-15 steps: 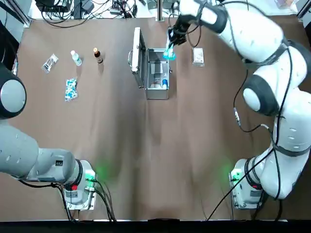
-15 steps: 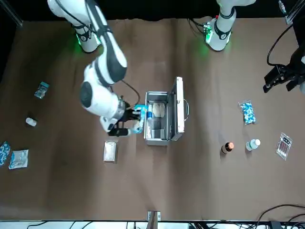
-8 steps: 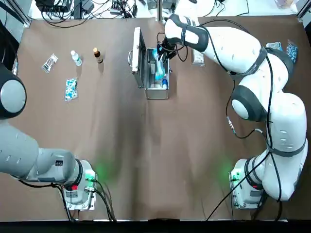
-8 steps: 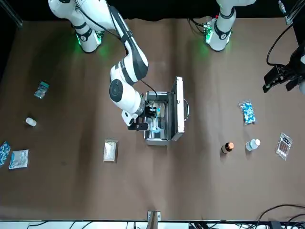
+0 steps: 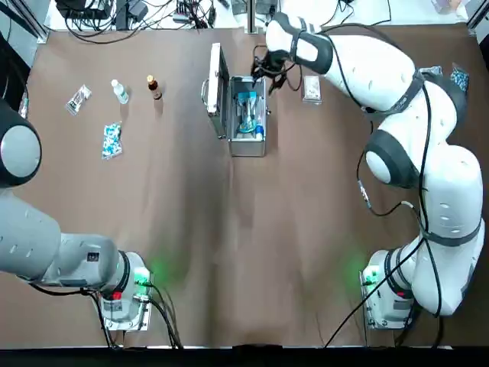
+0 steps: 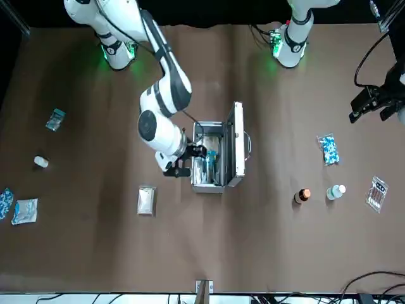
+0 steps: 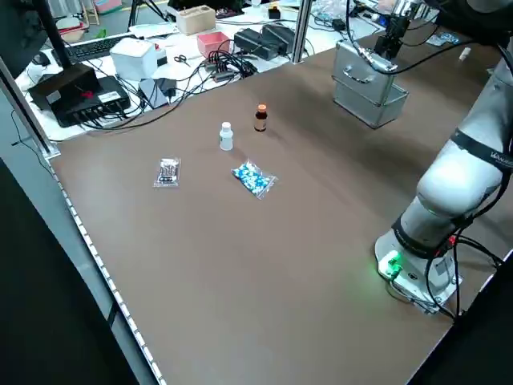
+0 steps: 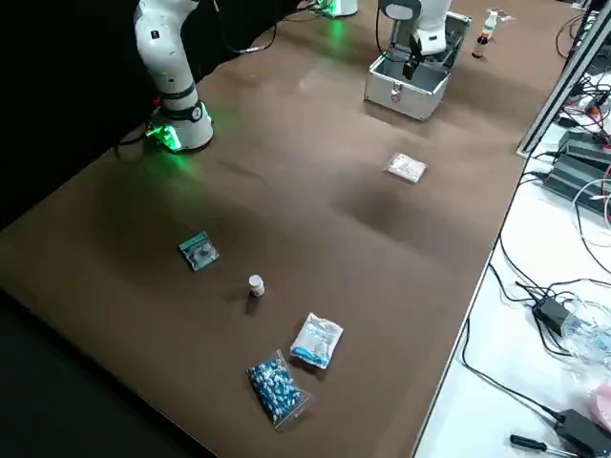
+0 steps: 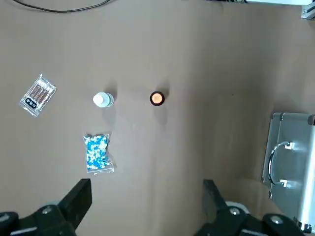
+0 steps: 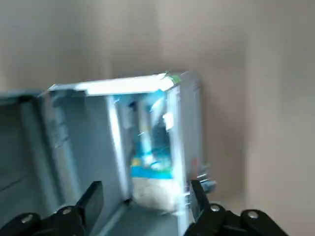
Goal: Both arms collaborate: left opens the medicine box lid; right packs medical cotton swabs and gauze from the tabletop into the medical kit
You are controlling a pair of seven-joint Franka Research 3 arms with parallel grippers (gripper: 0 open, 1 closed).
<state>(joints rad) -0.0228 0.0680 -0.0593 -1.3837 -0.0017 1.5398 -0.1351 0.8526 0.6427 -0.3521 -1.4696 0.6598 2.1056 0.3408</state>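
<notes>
Where the silver medical kit [image 5: 246, 147] stands at the centre of an imagined clock in the top view, its lid [image 5: 217, 92] is swung open toward nine o'clock. The blue packet of cotton swabs [image 5: 247, 111] lies inside the main compartment, with a small blue-topped item [image 5: 259, 132] at the compartment's five o'clock end. The right gripper [image 10: 147, 186] hovers by the case at about one o'clock, its two fingers spread wide with nothing pinched between them. The white packet of gauze [image 5: 312, 89] rests on the brown tabletop [image 5: 229, 252] at two o'clock, near the kit but apart from it.

Farther out toward nine o'clock stand a dark bottle [image 5: 154, 86] and, beyond it, a white-capped bottle [image 5: 119, 92], with a clear packet [image 5: 78, 99] farthest out. A blue-and-white speckled packet [image 5: 111, 141] lies between eight and nine. The left gripper [image 9: 147, 186] hangs above the table well away from the kit, between two and three o'clock in the front view, its fingers wide apart and gripping nothing.

On that front view's clock, again centred on the kit, a teal-topped packet [image 6: 56, 120] lies between nine and ten, a small white bottle [image 6: 41, 162] at nine, and a white-and-blue packet [image 6: 25, 211] between eight and nine, just beside another speckled packet [image 6: 6, 202].
</notes>
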